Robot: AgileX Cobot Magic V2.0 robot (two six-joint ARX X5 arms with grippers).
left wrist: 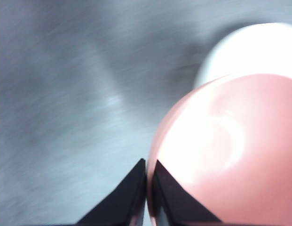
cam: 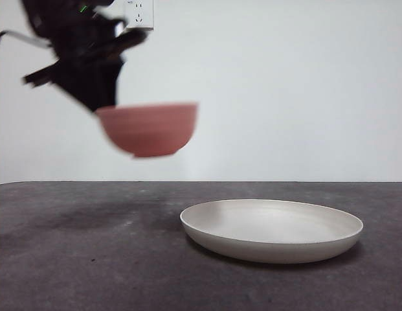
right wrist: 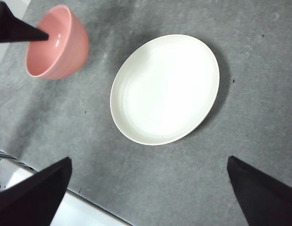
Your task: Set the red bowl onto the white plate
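The red bowl hangs in the air, above the table and left of the white plate. My left gripper is shut on the bowl's left rim and carries it. In the left wrist view the two jaws pinch the rim of the bowl, with the plate beyond it. The right wrist view looks down on the plate and the lifted bowl, with the left gripper's finger on its rim. My right gripper is open and high above the table, empty.
The dark grey table has a pale front edge in the right wrist view. A white wall stands behind it, with a socket at the top.
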